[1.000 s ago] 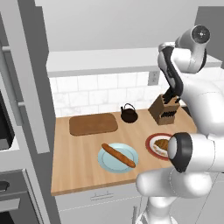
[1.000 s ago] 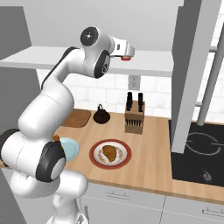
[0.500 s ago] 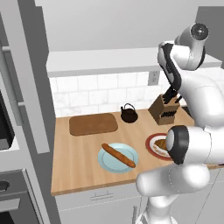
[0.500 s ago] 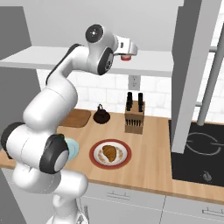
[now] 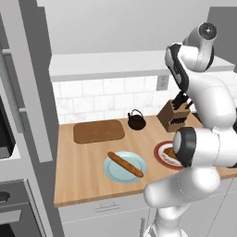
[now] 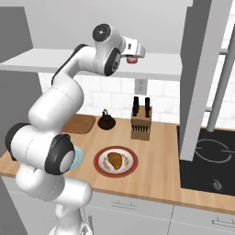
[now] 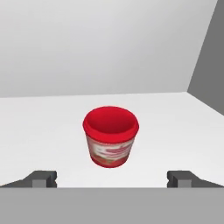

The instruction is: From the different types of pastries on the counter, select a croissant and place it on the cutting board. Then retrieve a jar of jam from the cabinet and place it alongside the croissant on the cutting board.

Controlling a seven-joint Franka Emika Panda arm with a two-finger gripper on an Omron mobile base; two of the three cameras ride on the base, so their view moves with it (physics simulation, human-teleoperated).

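Note:
The jar of jam (image 7: 110, 136), squat with a red lid and a pale reddish body, stands on the white cabinet shelf. My gripper (image 7: 112, 179) is open in front of it, one fingertip low on each side, and touches nothing. In the right base view the jar of jam (image 6: 132, 60) shows as a red spot just under my raised hand. The croissant (image 6: 115, 160) lies on a red-rimmed plate (image 6: 98, 161) on the counter (image 6: 156, 158). The dark cutting board (image 5: 98, 131) lies bare at the back left. My arm half hides the croissant (image 5: 170, 154) in the left base view.
A long baguette (image 5: 125, 164) rests on a light-blue plate (image 5: 111, 170). A black teapot (image 5: 136, 120) and a knife block (image 5: 173, 118) stand along the tiled wall. A black cooktop (image 6: 206, 160) lies to the right, with a grey cabinet side (image 6: 202, 78) above it.
My raised hand has shifted only slightly at the cabinet shelf. The jaws stay open, and nothing on the counter has moved.

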